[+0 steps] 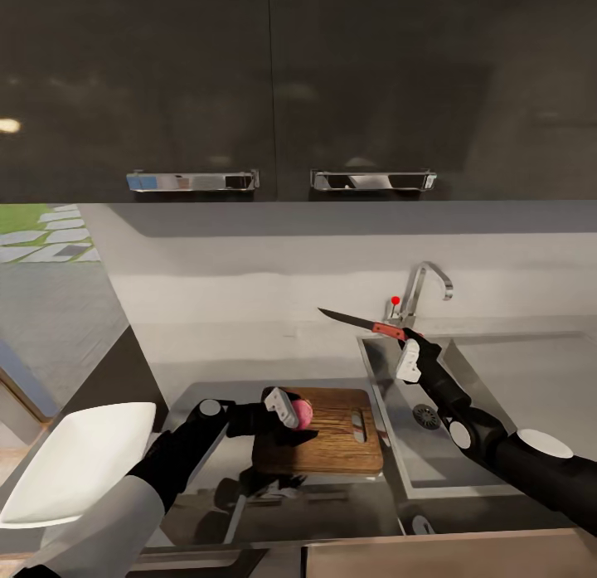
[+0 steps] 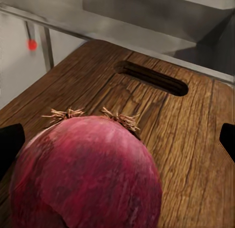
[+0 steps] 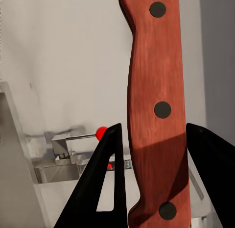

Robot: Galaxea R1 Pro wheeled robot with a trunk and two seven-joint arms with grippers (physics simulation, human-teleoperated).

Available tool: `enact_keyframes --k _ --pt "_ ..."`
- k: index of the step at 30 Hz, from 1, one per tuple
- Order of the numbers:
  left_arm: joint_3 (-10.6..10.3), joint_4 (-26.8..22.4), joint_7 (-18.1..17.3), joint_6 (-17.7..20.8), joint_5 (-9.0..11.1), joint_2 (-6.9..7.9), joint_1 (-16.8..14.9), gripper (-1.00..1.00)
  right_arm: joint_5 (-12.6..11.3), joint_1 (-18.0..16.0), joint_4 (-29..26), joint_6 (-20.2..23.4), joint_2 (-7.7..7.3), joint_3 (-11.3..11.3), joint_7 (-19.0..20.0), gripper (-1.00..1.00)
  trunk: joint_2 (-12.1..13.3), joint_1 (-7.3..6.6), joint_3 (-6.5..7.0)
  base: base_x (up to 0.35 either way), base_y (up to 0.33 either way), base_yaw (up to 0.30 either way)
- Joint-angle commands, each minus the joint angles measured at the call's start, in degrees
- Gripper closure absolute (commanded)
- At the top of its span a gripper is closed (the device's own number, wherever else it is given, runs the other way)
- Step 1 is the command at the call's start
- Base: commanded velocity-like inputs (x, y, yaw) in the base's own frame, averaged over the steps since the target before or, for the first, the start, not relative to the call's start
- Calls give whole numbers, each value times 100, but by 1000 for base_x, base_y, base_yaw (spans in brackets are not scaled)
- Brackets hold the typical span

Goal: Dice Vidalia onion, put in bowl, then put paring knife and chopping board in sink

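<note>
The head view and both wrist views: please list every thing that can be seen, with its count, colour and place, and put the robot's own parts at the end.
onion: one, red-purple, on the chopping board, between the left gripper's fingers
chopping board: one, dark brown wood, on the countertop beside the sink
paring knife: one, grey blade and red-orange handle, held in the air above the sink
bowl: one, white, at the countertop's left end
sink: one, steel, right of the board
tap: one, chrome with a red dot, behind the sink
countertop: one, grey
cabinet handles: two, chrome, on the dark cabinets above
left gripper: one, black and white, open around the onion
right gripper: one, black and white, closed on the knife handle
</note>
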Motion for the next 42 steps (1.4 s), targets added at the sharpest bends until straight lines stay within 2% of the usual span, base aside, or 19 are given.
enact_keyframes --k 1,3,6,9,13,15,16,17,20,25,30,32,36,37,42 --pt "-8 -10 -12 44 1 9 -5 -100 48 -14 -5 57 -5 28 -27 100 -13 4 -13 0 0 0" --pt "-8 -10 -12 45 1 37 -5 -100 48 -14 -5 57 -5 30 -27 100 -13 4 -13 0 0 0" --pt "0 -6 -12 40 1 188 -5 -100 48 -14 -3 62 -5 83 -32 100 -13 4 -13 0 0 0" --pt "15 -8 -12 36 1 329 -5 -100 48 -14 -4 63 -5 346 -48 100 -13 4 -13 0 0 0" --pt "29 -10 -12 37 1 421 -5 -100 53 -14 -4 64 -5 567 -65 100 -13 4 -13 0 0 0" --pt "33 -10 -12 34 1 529 -5 -100 56 -14 -4 64 -5 619 -69 100 -13 4 -13 0 0 0" --pt "42 -10 -19 30 1 672 -5 -100 57 -14 -4 64 -5 645 -71 100 -13 4 -13 0 0 0" --pt "43 -10 -20 29 1 706 -5 -100 57 -14 -5 64 -5 652 -73 100 -13 4 -13 0 0 0" --pt "44 -10 -21 28 1 728 -5 -100 56 -14 -5 64 -5 710 -78 100 -13 4 -13 0 0 0" --pt "45 -10 -25 28 1 737 -5 -100 64 -14 -5 73 -5 1098 -258 100 -13 4 -13 0 0 0" --pt "39 -10 -26 28 1 738 -5 -100 66 -14 -5 84 3 1256 -360 100 -13 4 -13 0 0 0" --pt "32 -10 -29 28 1 734 -5 -100 66 -14 -5 89 80 1433 -394 100 -13 4 -13 0 0 0" --pt "17 -10 -30 28 1 731 -5 -100 66 -14 -5 91 129 1569 -402 100 -13 4 -13 0 0 0" --pt "6 -10 -51 28 1 724 -5 -100 70 -14 -3 96 220 1628 -404 100 -13 4 -13 0 0 0" --pt "1 -10 -182 28 1 714 -5 -100 82 -14 -1 113 372 1671 -404 100 -13 4 -13 0 0 0"
